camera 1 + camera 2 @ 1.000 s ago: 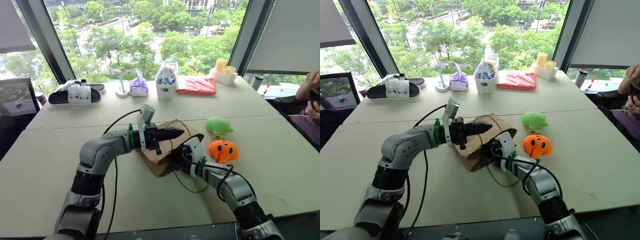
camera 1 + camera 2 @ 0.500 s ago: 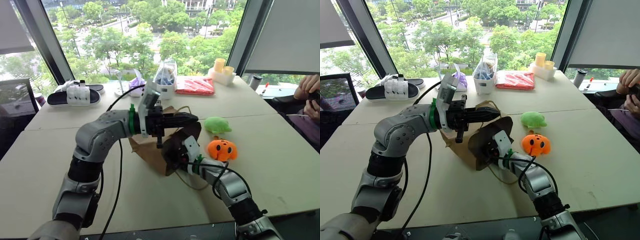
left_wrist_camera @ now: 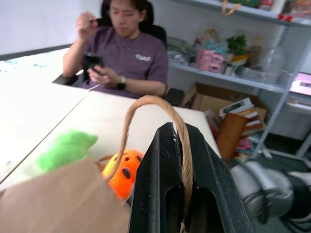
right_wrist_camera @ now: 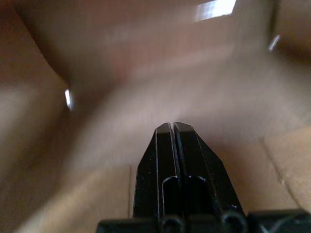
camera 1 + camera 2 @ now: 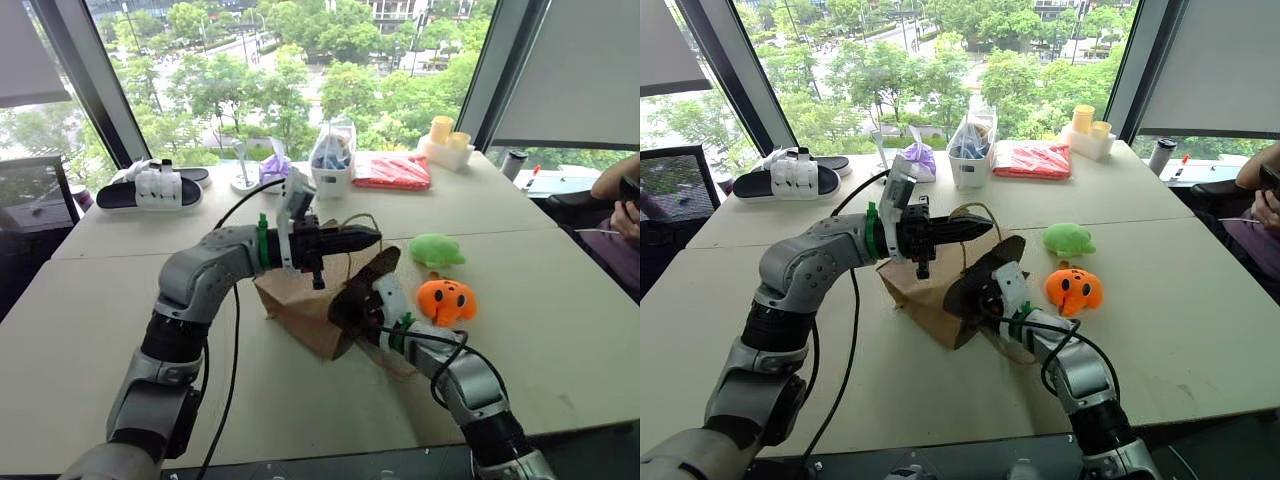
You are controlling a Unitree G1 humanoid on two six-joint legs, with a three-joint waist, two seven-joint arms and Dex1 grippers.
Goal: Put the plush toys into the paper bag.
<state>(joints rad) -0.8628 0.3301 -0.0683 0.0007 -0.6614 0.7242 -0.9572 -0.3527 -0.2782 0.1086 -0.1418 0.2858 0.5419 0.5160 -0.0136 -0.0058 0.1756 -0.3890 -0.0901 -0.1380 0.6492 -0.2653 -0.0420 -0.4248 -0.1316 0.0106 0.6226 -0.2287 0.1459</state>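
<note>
**Bag lifted by one handle, right claw inside**

Paper bag (image 5: pixel 300 305) sits mid-table, its mouth turned toward 3 o'clock, one side raised off the tabletop (image 5: pixel 120 300).

My left arm reaches in from 8 o'clock, elbow bent, forearm running level across toward 3 o'clock. Left gripper (image 5: pixel 370 238) points sideways above the bag's upper edge, fingers pressed together on a tan cord handle (image 3: pixel 146 104); in the left wrist view the cord loops up and over the fingertips (image 3: pixel 167 133).

My right arm comes up from 5 o'clock, wrist cocked toward 10 o'clock. Right gripper (image 4: pixel 173 128) is pushed into the bag's mouth, fingers flat against each other with nothing between them; brown paper walls surround it on all sides.

Orange plush (image 5: pixel 446 300) lies on the table just beside the bag's mouth at 3 o'clock. Green plush (image 5: pixel 437 250) lies near it, toward 12 o'clock from the orange one. Both are outside the bag.

A person (image 3: pixel 129 53) sits at the table's 3 o'clock end.
</note>
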